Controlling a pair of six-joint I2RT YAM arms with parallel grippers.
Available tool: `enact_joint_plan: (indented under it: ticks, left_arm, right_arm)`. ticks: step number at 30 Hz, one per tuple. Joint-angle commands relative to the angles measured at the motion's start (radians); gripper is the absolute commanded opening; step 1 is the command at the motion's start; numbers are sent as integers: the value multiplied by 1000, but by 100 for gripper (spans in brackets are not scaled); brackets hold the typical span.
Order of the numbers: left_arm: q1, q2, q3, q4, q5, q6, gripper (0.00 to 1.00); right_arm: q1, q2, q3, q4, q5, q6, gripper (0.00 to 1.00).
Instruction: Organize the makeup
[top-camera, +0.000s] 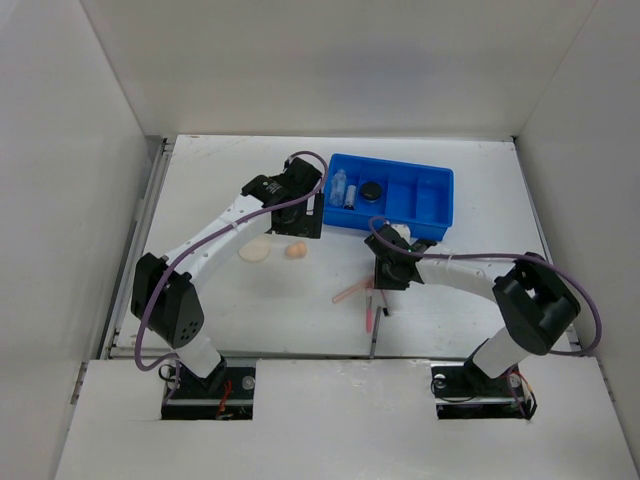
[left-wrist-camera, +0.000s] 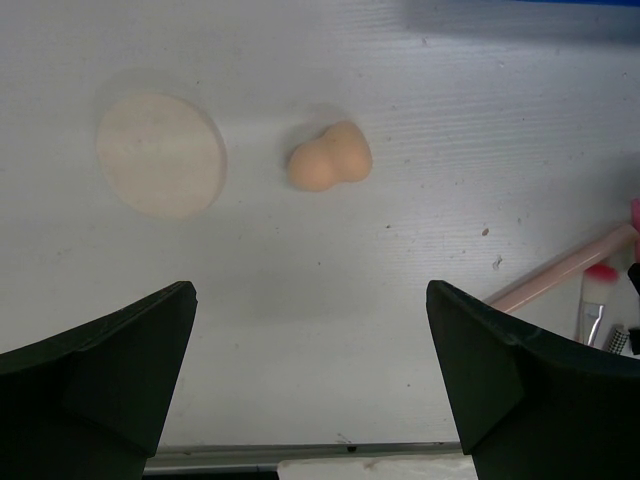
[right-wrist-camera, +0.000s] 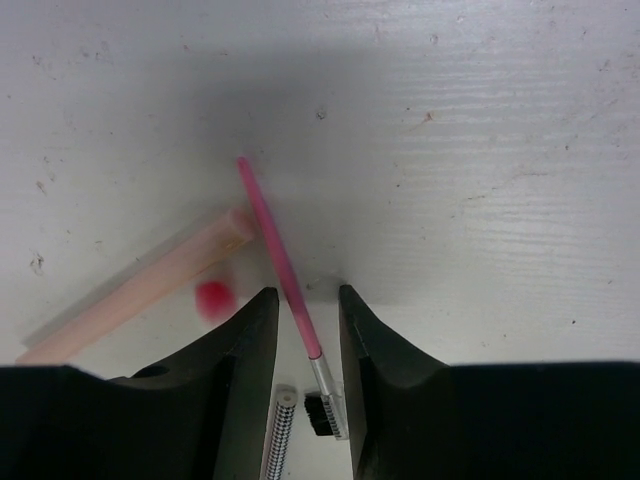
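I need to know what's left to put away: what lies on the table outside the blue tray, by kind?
Puff: 1
Sponge: 1
Pink brush: 2
Peach stick: 1
Checked stick: 1
Total: 6

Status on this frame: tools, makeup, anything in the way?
Left tool open, empty, near puff and sponge. Right tool narrow, straddling pink brush, not gripping. Peach stick right beside brush.

Makeup, partly sorted
Cream round puff (top-camera: 255, 251) and peach egg sponge (top-camera: 296, 250) lie apart at left; thin pink pencil (right-wrist-camera: 283, 262) meets a peach stick's (right-wrist-camera: 140, 285) end near centre; clear tube (top-camera: 339, 187) and round black jar (top-camera: 371, 190) sit in the far blue tray (top-camera: 440, 215).
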Motion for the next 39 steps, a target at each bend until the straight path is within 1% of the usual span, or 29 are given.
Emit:
enact_joint_plan:
  ticks: [1,4,5,7,9,12,18,19,21,22,23,24,26,28,29,32,33,35,36,37,39]
  left_arm:
    - [1,-8,-1,-18,-11,7,99]
    - [1,-8,-10,-18,-11,7,99]
    - [1,-8,-10,-18,-11,7,99]
    - [1,-8,-10,-18,-11,7,99]
    - [1,-8,-10,-18,-11,7,99]
    - [1,-8,-10,-18,-11,7,99]
    - [1,12,10,-43,-31,17,99]
    - [1,12,10,-43,-31,17,99]
    - [1,-1,10,-43,-31,29,99]
    - [1,-12,10,-43,-41,43,99]
    - [1,-12,10,-43,-41,43,99]
    - [1,-26,10,-43,-55,43,99]
    - [1,-40,10,-52,-67,43,99]
    - [1,-51,19,-52,-67,43,99]
    - [1,-61,19,-52,-67,43,99]
    - [1,-71,19,-52,-67,43,99]
    - [1,-71,19,-61,-67,43,99]
    - [1,-71,28,-72,-77,43,99]
    - [1,-71,28,-72,-77,43,99]
    - [1,-71,28,-72,-77,43,99]
    - [1,-71,28,-81,-86,43,99]
  right_arm:
    - [4,30,-10,18,5,15,36]
    - [4,52,-10,18,14,36,32]
    - [4,52,-10,18,28,36,27]
    - [4,52,-10,6,42,61,22]
    - [4,14,-1,-34,67,71,15]
    - [4,-57,28,-80,106,81,13]
    - [4,-189,134,-247,235,102,13]
    - [4,-213,182,-266,249,102,13]
    - [-5,-214,238,-304,283,58,13]
    - [-15,-214,301,-315,283,24,13]
    - [-29,-201,332,-315,294,24,13]
    - [-46,-192,363,-315,294,-14,13]
    - [-117,-159,445,-298,294,-59,13]
    - [-172,-128,496,-255,271,-122,13]
    - [-231,-108,547,-241,236,-142,12]
    - [-327,-1,636,-220,188,-194,12]
    - [-344,53,691,-203,173,-208,12]
    - [-368,108,746,-194,172,-237,12]
    - [-384,137,806,-194,172,-237,12]
    - [-384,195,832,-194,162,-247,12]
    - [-410,251,884,-194,150,-258,12]
